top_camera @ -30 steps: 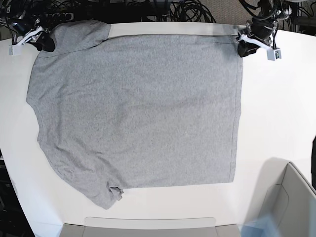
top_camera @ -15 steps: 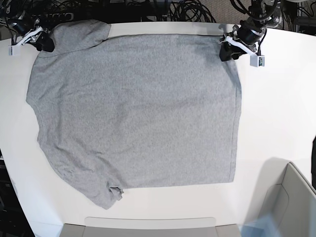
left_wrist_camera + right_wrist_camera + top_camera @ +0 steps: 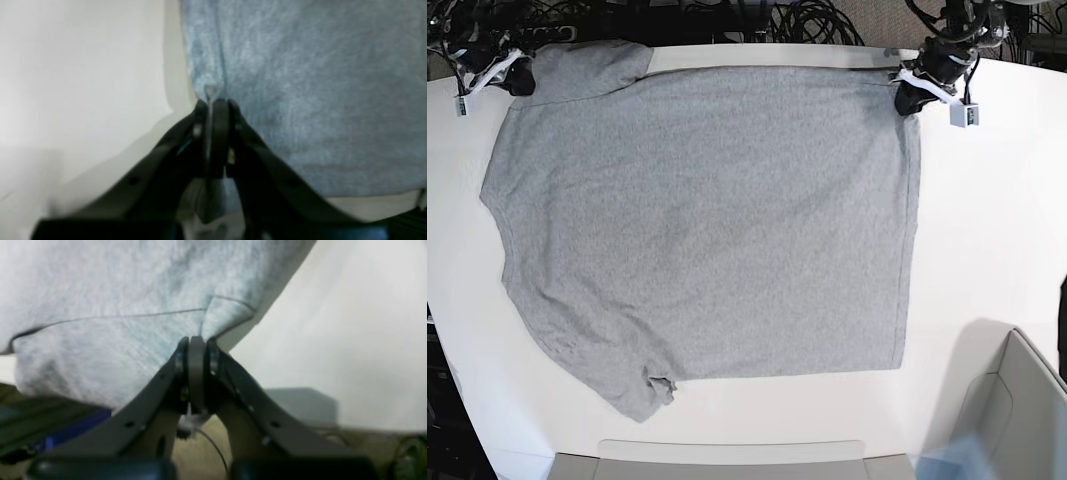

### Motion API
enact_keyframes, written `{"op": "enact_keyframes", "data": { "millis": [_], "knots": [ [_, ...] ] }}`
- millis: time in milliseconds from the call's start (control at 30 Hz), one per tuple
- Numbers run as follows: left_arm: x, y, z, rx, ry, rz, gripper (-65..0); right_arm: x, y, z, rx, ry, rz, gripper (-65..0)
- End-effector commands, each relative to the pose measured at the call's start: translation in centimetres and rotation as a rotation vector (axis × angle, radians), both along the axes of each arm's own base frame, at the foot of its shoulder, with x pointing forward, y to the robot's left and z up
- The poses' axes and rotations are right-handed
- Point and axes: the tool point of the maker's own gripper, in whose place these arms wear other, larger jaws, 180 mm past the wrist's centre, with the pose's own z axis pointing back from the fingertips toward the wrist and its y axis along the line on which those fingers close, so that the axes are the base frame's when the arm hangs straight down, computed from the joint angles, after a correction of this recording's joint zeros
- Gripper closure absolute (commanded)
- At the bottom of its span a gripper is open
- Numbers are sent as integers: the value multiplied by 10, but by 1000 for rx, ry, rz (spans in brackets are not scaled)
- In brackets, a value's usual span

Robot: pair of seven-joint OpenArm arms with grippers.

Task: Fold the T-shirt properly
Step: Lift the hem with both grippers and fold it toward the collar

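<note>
both arms have shifted since the earlier frames: the left gripper (image 3: 907, 97) has swung from further in on the cloth back out to the far hem corner, and the right gripper (image 3: 517, 80) has crept toward the far edge at the sleeve, each now clenched on fabric where before the fingers stood apart

the t-shirt (image 3: 707, 220) lies spread flat, plain side up, on the white tabletop (image 3: 997, 230). in the left wrist view the fingers (image 3: 220, 133) pinch a small pucker of grey cloth at the garment's edge; in the right wrist view the fingers (image 3: 196, 373) nip the cloth just beside a seam line

to do the fold well, i judge both corners should lift together, level, and travel toward the near edge at the same pace so the far edge lands straight

how many layers each pinch holds is hard to tell, as both wrist views are blurred. any lettering faces down, unseen. a grey bin (image 3: 1017, 400) is cut off at the corner
</note>
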Motion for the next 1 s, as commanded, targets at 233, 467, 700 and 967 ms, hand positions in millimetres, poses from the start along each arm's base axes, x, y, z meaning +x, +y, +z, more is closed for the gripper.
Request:
{"op": "enact_keyframes", "data": {
  "millis": [233, 467, 700, 967],
  "knots": [
    [17, 5, 40, 48, -107, -10, 0, 20, -20, 47, -134, -115, 31, 0],
    [32, 19, 66, 96, -188, 23, 0, 32, -19, 73, -188, -194, 36, 0],
    [66, 13, 81, 89, -241, -9, 0, 48, -12, 84, -190, -257, 29, 0],
    [101, 9, 93, 75, -261, -38, 0, 76, -24, 91, -287, -283, 25, 0]
  ]
}}
